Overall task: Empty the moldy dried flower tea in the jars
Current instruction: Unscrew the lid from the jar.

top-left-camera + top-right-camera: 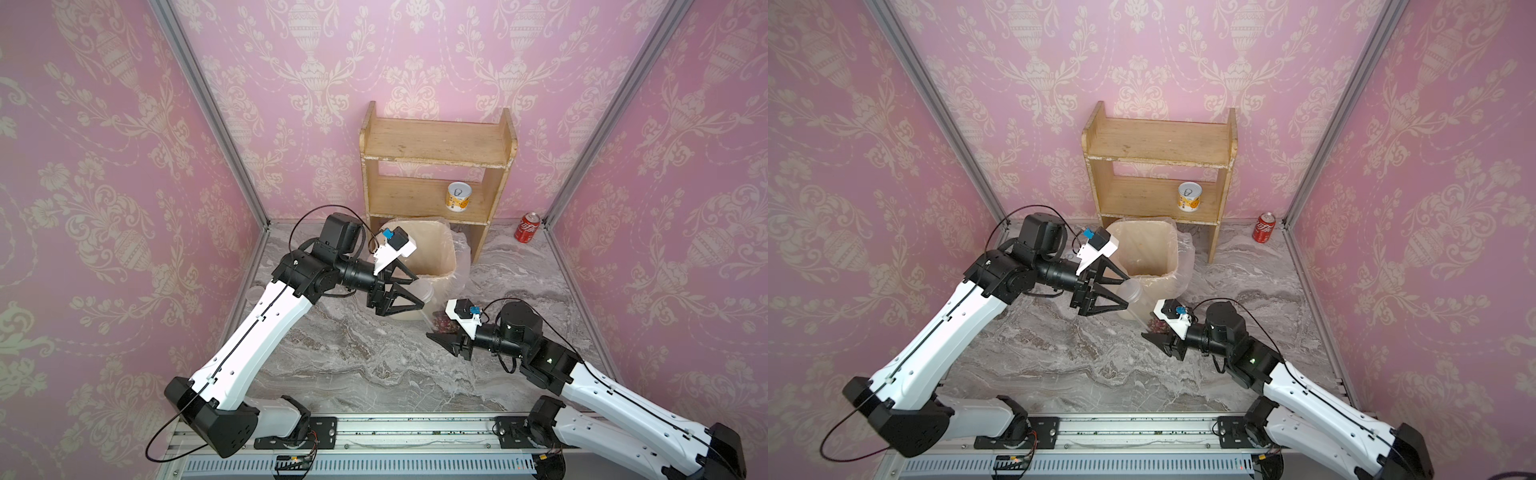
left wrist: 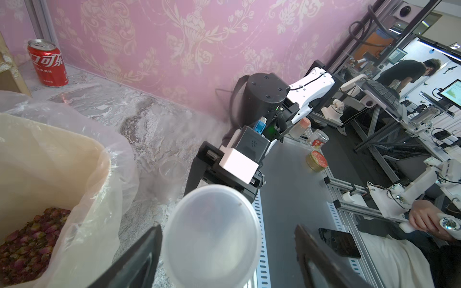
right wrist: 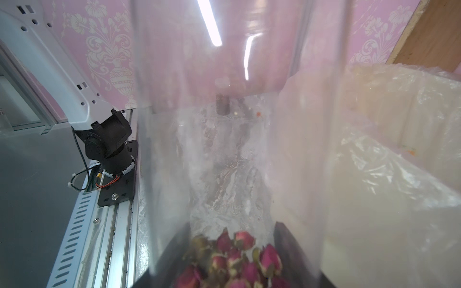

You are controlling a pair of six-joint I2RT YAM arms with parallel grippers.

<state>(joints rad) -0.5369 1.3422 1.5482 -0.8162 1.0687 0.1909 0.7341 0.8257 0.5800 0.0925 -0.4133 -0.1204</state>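
right gripper [image 1: 1156, 333] clamped low on jar [image 1: 1144, 307], mid-desk on the bin's [image 1: 1152, 249] front-edge side; tea [image 3: 237, 259] heaped at its base. axis looks well tilted, lidded end up between left gripper [image 1: 1126, 293] jaws, which stand wide, one finger clear of lid [image 2: 212, 237]. only left wrist view shows that gap
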